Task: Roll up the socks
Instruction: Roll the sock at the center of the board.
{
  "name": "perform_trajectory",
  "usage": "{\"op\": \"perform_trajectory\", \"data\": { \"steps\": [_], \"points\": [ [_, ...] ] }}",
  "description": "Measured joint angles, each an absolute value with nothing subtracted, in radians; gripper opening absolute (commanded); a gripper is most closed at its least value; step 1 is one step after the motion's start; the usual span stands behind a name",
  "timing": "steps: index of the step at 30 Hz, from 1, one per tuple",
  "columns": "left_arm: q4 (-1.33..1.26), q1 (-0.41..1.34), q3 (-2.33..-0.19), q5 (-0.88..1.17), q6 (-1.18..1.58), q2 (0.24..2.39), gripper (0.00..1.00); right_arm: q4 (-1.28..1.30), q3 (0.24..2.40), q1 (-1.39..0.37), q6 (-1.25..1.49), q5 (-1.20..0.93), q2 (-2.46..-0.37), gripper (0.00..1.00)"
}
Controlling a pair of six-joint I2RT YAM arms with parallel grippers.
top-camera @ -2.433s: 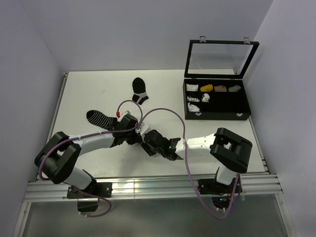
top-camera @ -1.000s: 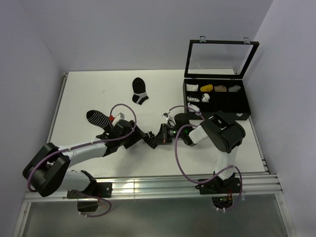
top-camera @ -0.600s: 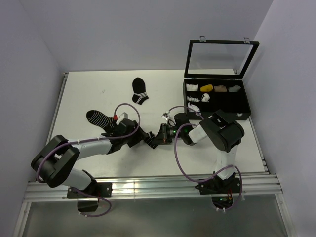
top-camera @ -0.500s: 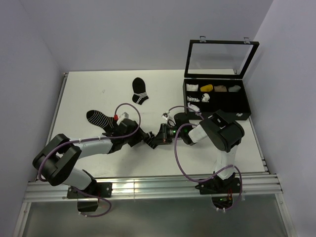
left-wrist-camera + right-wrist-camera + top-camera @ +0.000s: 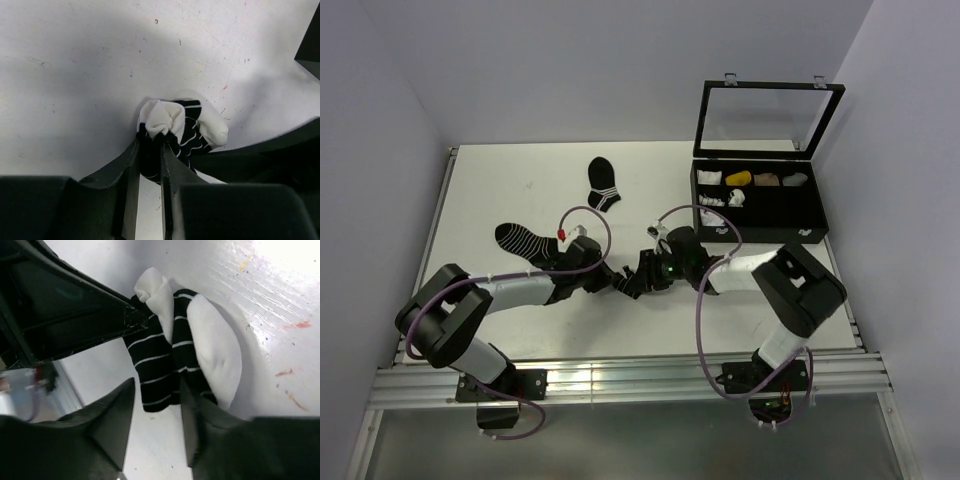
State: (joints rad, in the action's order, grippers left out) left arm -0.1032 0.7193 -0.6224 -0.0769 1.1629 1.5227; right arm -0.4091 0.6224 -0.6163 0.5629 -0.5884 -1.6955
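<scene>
The socks are bunched into one small bundle on the table, a white one (image 5: 161, 116) wrapped with a black white-striped one (image 5: 187, 131). The bundle also shows in the right wrist view (image 5: 210, 347). My left gripper (image 5: 150, 150) is shut on the bundle's black edge. My right gripper (image 5: 156, 407) faces it from the other side. Its jaws stand apart around the striped black end (image 5: 157, 380), one finger (image 5: 195, 415) against it and a small gap at the other finger. In the top view the left gripper (image 5: 617, 283) and right gripper (image 5: 635, 284) meet at the table's middle and partly hide the bundle.
A black sock with dense white stripes (image 5: 520, 240) lies behind the left arm. A black sock with a few white bands (image 5: 603, 184) lies at the back. An open black case (image 5: 760, 232) with small items in compartments stands at the right.
The right arm has unfolded, its elbow swinging out to the right, and its gripper stays at the bundle. The left arm has drawn in slightly. Both grippers sit about where they were.
</scene>
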Motion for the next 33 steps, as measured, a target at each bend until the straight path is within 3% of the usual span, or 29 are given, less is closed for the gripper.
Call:
{"op": "perform_trajectory", "data": {
  "steps": [7,13,20,33],
  "points": [
    [0.016,0.72,-0.678,-0.091,1.133,1.522,0.01,-0.258,0.622,-0.816,0.392,-0.199,-1.494,0.52],
    [0.08,0.72,-0.706,-0.094,1.111,1.522,0.01,-0.254,0.621,-0.947,0.284,0.015,-1.427,0.5],
    [0.108,0.72,-0.719,-0.094,1.1,1.522,0.01,-0.237,0.637,-1.026,0.201,0.127,-1.473,0.44],
    [0.118,0.719,-0.72,-0.093,1.093,1.522,0.01,-0.184,0.738,-1.108,0.136,0.25,-1.637,0.48]
  ]
}}
